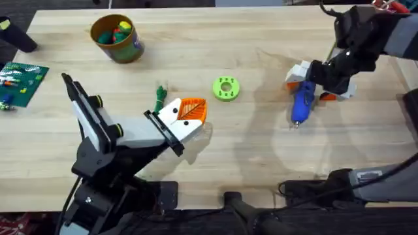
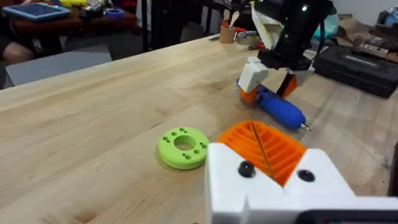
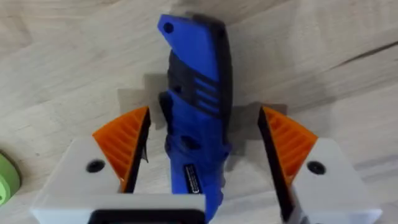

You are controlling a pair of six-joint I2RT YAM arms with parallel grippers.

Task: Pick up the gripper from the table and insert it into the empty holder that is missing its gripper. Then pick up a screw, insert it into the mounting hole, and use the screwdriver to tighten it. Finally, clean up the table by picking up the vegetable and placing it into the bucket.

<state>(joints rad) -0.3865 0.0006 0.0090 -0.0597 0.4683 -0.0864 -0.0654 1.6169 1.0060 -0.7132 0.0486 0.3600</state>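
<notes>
I have the right claw (image 3: 205, 155) straddling the blue screwdriver (image 1: 302, 104) at right of the overhead frame, pads (image 3: 124, 146) spread wide and clear of its body, so nothing is gripped yet. My left claw (image 1: 191, 112) sits mid-frame, pads together and empty, beside the green vegetable (image 1: 160, 98). The bucket (image 1: 117, 39) waits upper left on the bench (image 1: 261, 163).

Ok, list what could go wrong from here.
1. The right end effector straddles the screwdriver with its pads apart from the body; closing off-centre could roll it away.
2. The left end effector sits right beside the vegetable and could knock it while moving.
</notes>
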